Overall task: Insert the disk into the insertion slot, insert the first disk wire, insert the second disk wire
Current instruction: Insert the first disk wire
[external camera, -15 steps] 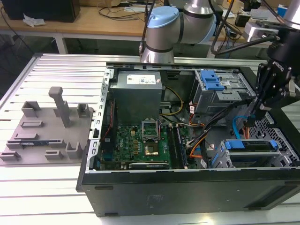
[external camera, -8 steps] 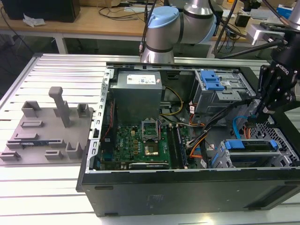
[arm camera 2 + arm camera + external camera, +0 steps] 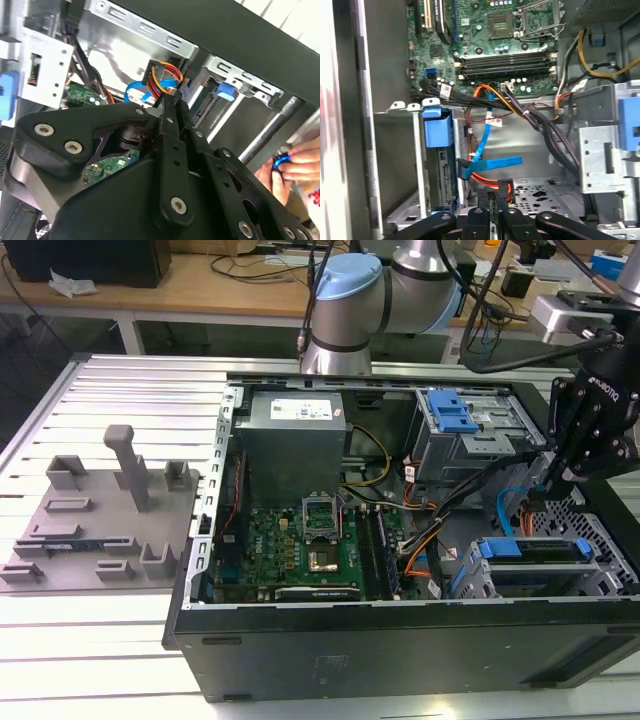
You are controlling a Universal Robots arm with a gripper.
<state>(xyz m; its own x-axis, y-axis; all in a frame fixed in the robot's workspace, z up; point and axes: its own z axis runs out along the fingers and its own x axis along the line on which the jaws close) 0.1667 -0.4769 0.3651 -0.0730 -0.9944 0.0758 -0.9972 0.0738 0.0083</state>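
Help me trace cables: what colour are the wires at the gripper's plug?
The plug has red, orange, yellow wires; second wrist view.

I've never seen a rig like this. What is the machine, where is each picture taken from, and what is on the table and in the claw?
The machine is one robot arm with a two-fingered gripper. The exterior view comes from a camera off the arm; both wrist views come from cameras riding near the gripper. On the slotted metal table lies an open computer case, with a grey moulded tray at the exterior view's left. The disk, in its blue frame, already sits in the slot of the perforated cage. The gripper reaches in beside that cage, shut on a black plug with red, orange and yellow wires. A blue flat cable hangs close by. A person's hand shows in the second wrist view.
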